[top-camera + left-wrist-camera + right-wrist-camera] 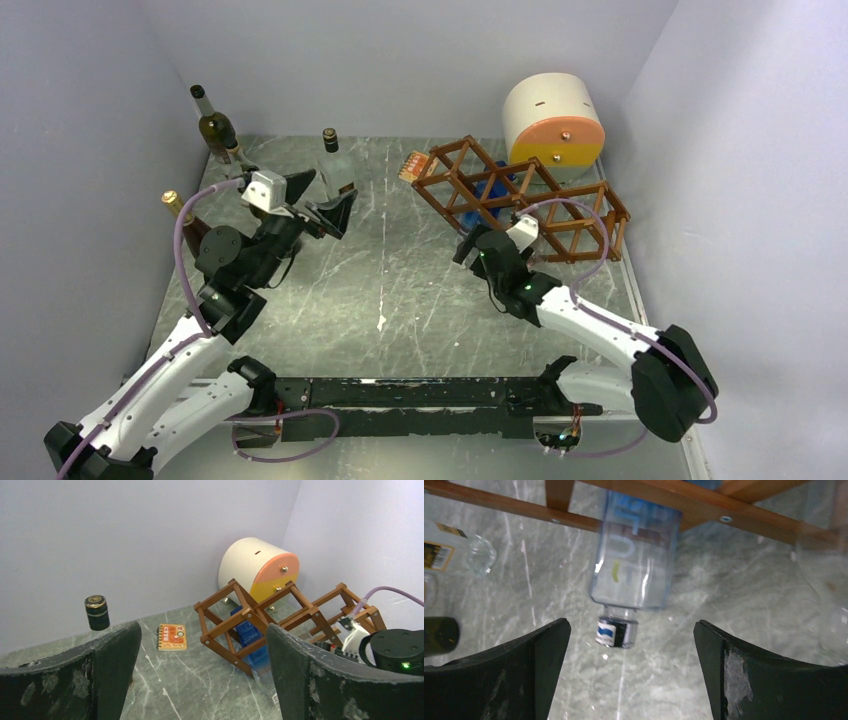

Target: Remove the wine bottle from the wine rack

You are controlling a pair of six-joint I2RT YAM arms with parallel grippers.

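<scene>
Inside the wine rack, the wine bottle lies on its side, neck pointing toward the right gripper, which gapes wide.

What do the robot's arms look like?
The left arm and right arm have white shells with chunky black joints. A purple cable loops along each. The jaws are black, scuffed wedges. A little green light glows on the right one.

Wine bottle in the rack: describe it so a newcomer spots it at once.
Find the cream-and-orange cylinder at the rear right; the wine rack sits before it. The wine bottle lies inside a cell, clear with blue lettering, unlike the upright bottles at left.
</scene>
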